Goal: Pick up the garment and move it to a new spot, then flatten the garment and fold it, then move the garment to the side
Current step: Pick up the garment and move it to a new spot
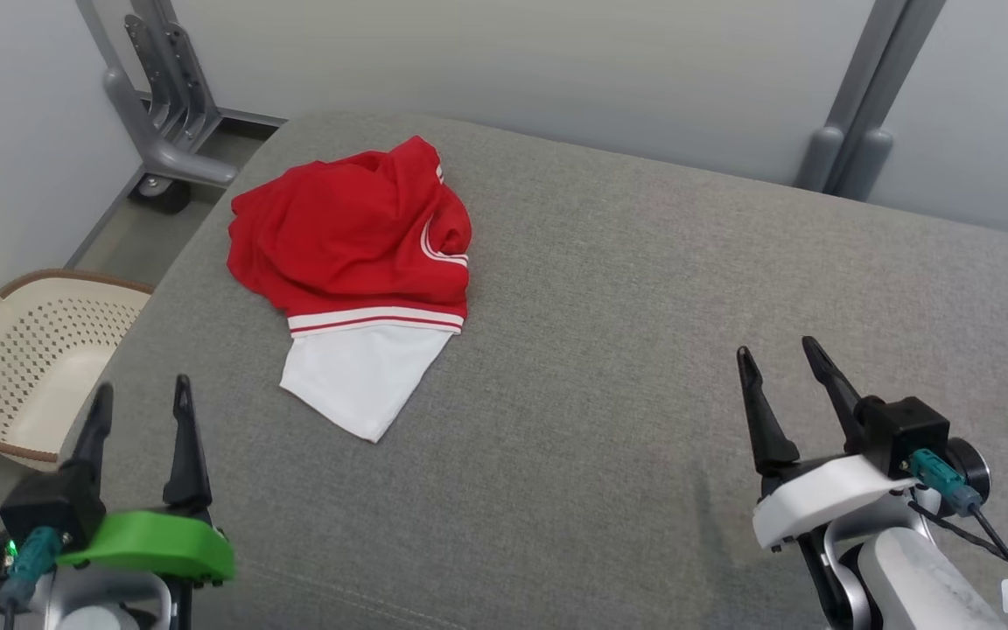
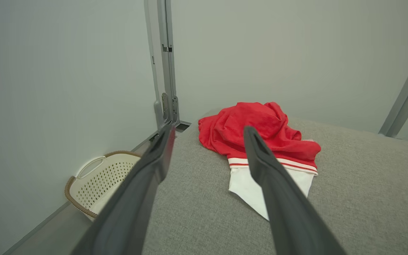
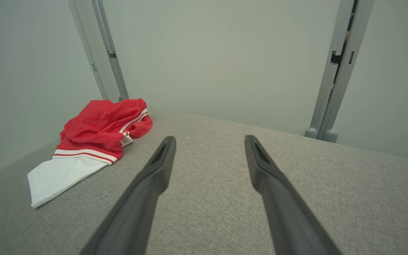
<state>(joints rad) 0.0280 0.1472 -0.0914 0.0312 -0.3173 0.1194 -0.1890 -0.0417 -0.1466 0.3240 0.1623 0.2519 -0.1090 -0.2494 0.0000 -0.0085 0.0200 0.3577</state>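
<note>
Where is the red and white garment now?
In the head view, the garment lies crumpled far left on the grey surface, ahead of the left gripper.

The garment (image 1: 346, 236) lies far-left on the padded surface (image 1: 644, 306) — the basket (image 1: 49, 346) below its left edge.

Garment (image 1: 348, 236) red, white panel, red-white striped band; surface (image 1: 644, 306) grey; basket (image 1: 31, 367) cream, brown rim.

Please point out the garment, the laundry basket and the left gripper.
garment (image 1: 338, 232), head view, red crumpled part.
laundry basket (image 1: 40, 350), head view, perforated wall.
left gripper (image 1: 143, 383), head view, between its fingertips.
</note>
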